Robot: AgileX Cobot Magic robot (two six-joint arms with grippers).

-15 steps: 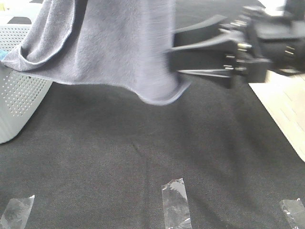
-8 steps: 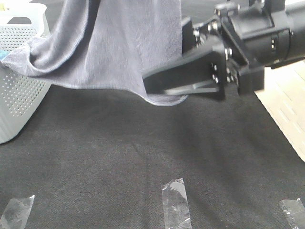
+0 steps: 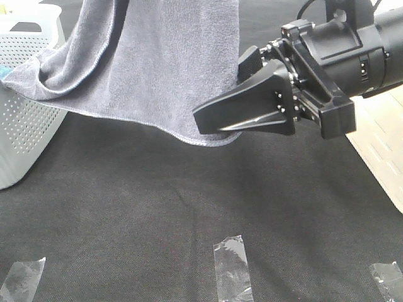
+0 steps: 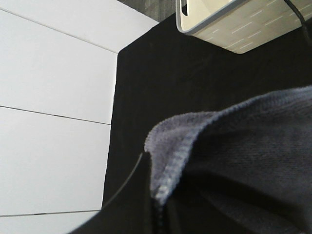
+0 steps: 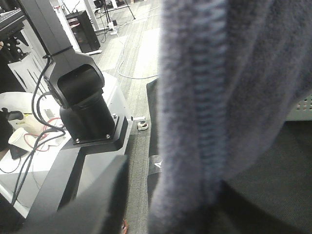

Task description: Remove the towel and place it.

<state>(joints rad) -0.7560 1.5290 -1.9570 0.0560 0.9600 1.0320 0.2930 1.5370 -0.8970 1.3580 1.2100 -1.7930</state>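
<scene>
While the towel hangs pinched in the closed left gripper, its lower hem between the right gripper's narrowed jaws, grip unclear, far end over the perforated basket away from that gripper, blue item inside

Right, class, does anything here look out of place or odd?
Nothing is spilled or damaged. The towel hangs in mid-air, one end draped over the basket, its low corner inside the right pincer.

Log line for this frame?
towel: held aloft, one end over basket | left gripper: shut on towel | right gripper: at towel's lower corner, grip unclear
</scene>
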